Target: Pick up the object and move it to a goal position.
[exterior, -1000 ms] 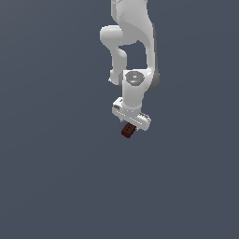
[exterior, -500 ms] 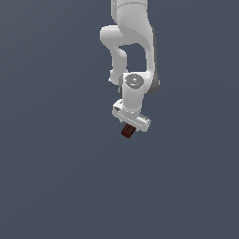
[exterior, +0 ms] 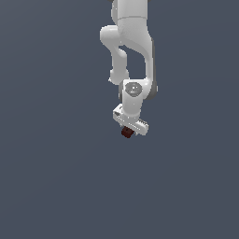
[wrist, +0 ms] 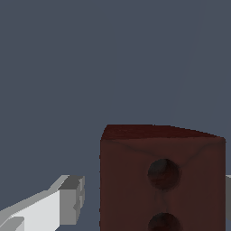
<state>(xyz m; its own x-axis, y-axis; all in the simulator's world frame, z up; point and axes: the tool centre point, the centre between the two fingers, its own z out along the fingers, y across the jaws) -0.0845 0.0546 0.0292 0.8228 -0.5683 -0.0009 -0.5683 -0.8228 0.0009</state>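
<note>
**Arm hanging down, cube at the claw**

Flat slate-grey fills the background in both views, with no edges, seams or other items for you to read.

Your arm (exterior: 133, 42) comes down from the top of the exterior view as a stack of white links. The upper link bulges toward the exterior view's left, then the chain bends back through a narrower joint to the round wrist housing (exterior: 134, 89). Below that, the hand body sits as a short white bar, tilted so that its end toward the exterior view's right hangs lower.

The claw (exterior: 127, 132) points downward from that bar. The cube (exterior: 126, 133), tiny and dark red-brown, sits directly under the bar at the fingertips, touching the claw.

In the wrist view you see the cube (wrist: 162, 180) very close up, filling much of the picture, with two dark round dimples on the face toward the camera. One white finger (wrist: 58, 205) with a grey pad lies to one side of the cube, with a strip of grey background showing between them in this picture. A sliver of the other finger shows at the opposite edge, right against the cube.

From these pictures you cannot tell whether the claw is clenched on the cube.
</note>
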